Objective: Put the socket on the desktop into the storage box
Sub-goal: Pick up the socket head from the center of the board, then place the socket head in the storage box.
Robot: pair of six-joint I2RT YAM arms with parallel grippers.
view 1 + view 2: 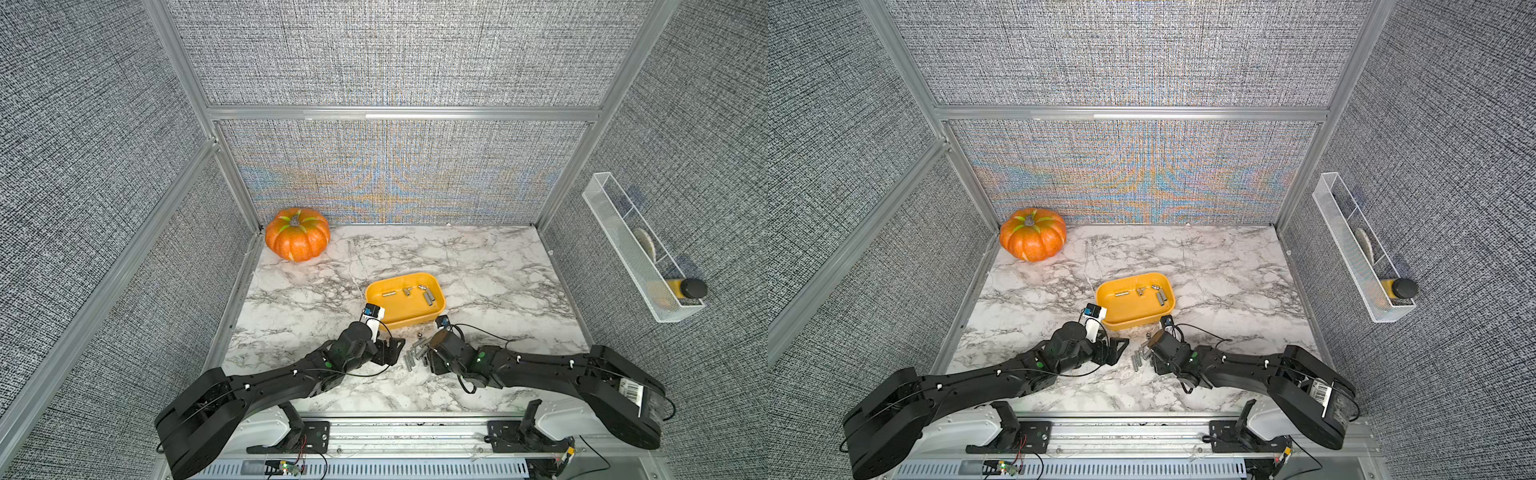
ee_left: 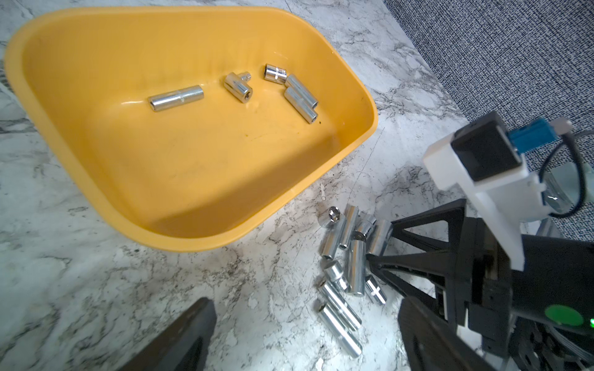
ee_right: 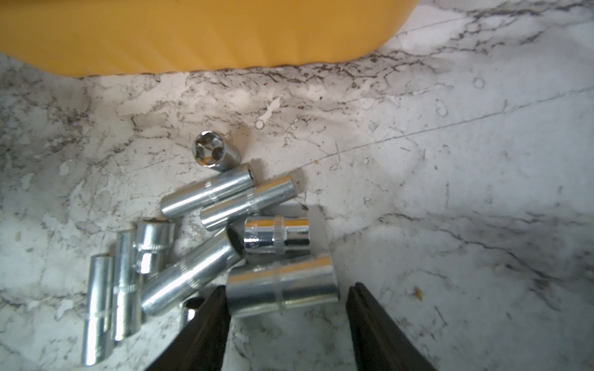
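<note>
The yellow-orange storage box (image 1: 399, 311) (image 1: 1128, 312) sits mid-desktop (image 1: 478, 266) and holds several chrome sockets (image 2: 241, 91). In front of it a loose pile of several more sockets (image 1: 415, 352) (image 2: 345, 253) lies on the marble. My right gripper (image 3: 286, 290) (image 1: 429, 353) is down at the pile and open. Its fingers straddle a wide chrome socket (image 3: 283, 284): one finger touches the socket's end, while a gap remains at the other. My left gripper (image 2: 305, 303) (image 1: 392, 351) hovers wide open just left of the pile, holding nothing.
An orange pumpkin (image 1: 298, 234) stands in the back left corner. A white wire-mesh basket (image 1: 640, 257) hangs on the right wall with a dark-capped bottle (image 1: 685, 288) in it. Fabric walls with aluminium rails enclose the desktop on three sides.
</note>
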